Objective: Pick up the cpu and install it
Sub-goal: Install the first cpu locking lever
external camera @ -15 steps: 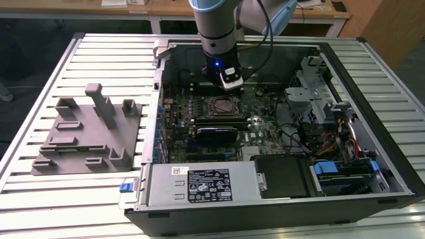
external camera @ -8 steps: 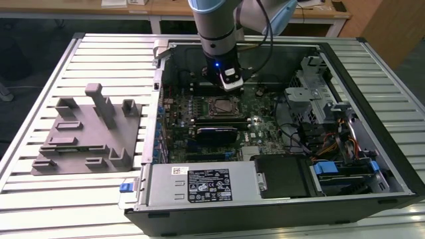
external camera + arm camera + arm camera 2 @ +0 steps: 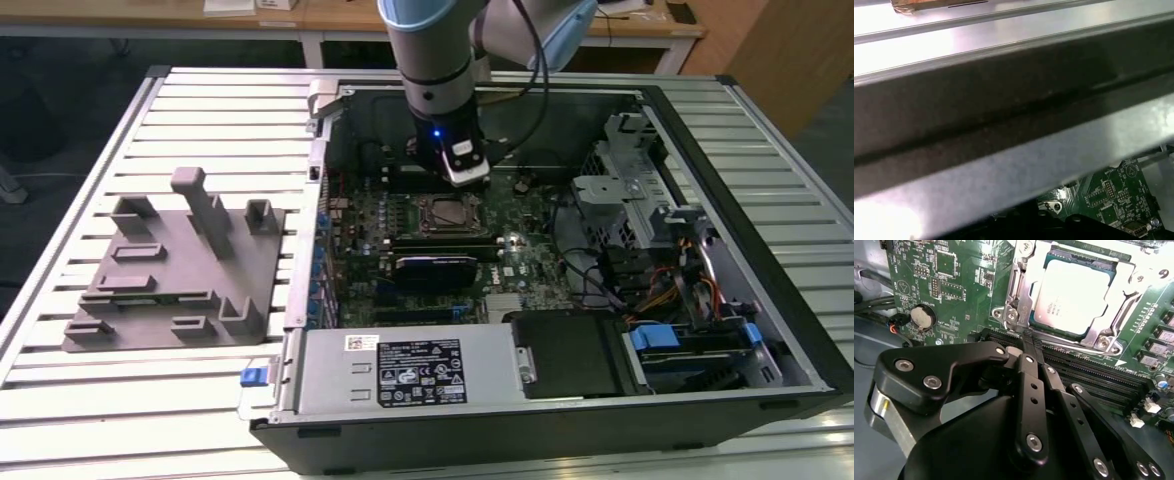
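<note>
Second wrist view puts the gripper (image 3: 1029, 340) nearest, its black fingers (image 3: 1030, 390) pressed together on nothing, tips just short of the socket (image 3: 1019, 295). Beyond them the cpu (image 3: 1071, 292) lies flat inside that socket's metal frame on the motherboard (image 3: 954, 285), apart from the gripper.

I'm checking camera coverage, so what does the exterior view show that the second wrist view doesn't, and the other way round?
Exterior view: the grey fixture on the slatted table, beside the open computer case.
Second wrist view: the coin battery and the gripper, fingers closed.
Both: the cpu sitting in its socket, nothing gripping it.
</note>
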Robot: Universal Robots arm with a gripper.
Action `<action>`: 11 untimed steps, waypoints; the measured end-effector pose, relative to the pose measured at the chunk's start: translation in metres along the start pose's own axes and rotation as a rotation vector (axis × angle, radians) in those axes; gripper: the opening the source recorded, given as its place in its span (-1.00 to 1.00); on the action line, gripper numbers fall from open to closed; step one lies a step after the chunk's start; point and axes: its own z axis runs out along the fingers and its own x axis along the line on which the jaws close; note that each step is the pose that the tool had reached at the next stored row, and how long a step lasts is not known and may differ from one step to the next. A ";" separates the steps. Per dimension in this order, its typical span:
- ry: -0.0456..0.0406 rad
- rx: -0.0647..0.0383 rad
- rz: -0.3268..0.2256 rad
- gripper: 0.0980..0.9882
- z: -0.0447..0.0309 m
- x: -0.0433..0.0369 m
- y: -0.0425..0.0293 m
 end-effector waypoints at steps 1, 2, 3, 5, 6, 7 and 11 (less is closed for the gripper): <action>-0.0001 0.000 0.000 -0.98 0.0003 -0.0003 -0.0005; -0.0002 0.000 0.000 -0.98 0.0007 -0.0005 -0.0010; -0.0004 0.000 0.000 -0.98 0.0012 -0.0008 -0.0014; -0.0005 0.000 0.000 -0.98 0.0023 -0.0017 -0.0023; -0.0002 0.000 0.000 -0.98 0.0027 -0.0023 -0.0025; -0.0001 0.000 0.000 -0.98 0.0030 -0.0030 -0.0027; 0.0009 -0.003 0.001 -0.98 0.0026 -0.0039 -0.0027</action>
